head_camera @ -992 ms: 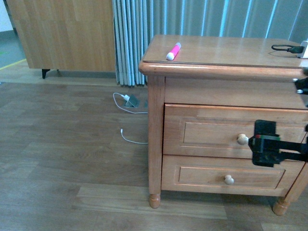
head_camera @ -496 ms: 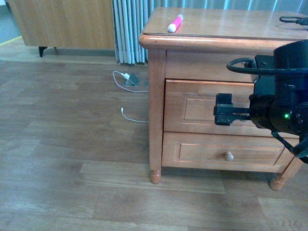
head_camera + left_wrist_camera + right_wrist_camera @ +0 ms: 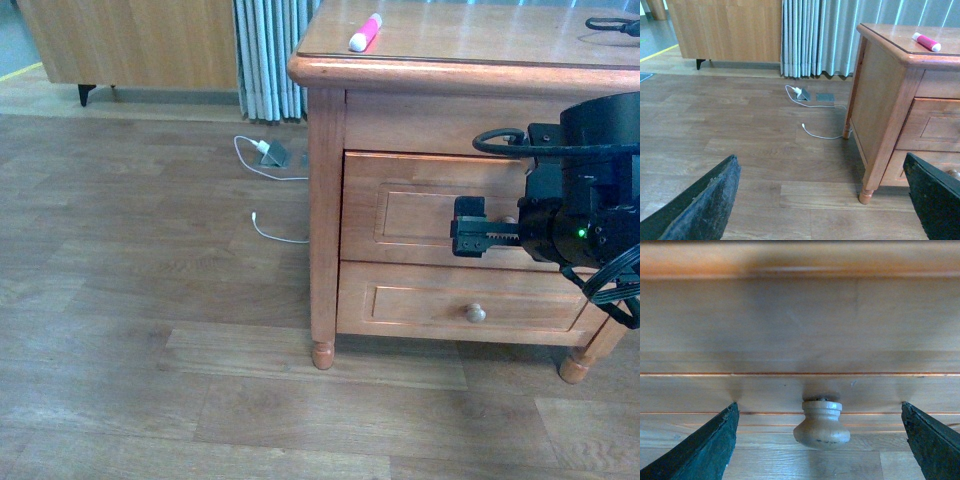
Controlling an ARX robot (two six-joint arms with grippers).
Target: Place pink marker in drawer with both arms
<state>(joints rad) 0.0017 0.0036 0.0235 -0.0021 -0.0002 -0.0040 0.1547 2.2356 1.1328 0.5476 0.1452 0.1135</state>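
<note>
The right tool, released, straddles the drawer knob ready to pull; pink marker lies atop the cabinet.

A white cable lies on the wood floor near a grey block, possibly a charger. Striped curtains hang behind, beside a wooden cupboard on a dark foot.

I'm looking at my right arm: bulky matte black, green light glowing, black cable looping over it.
</note>
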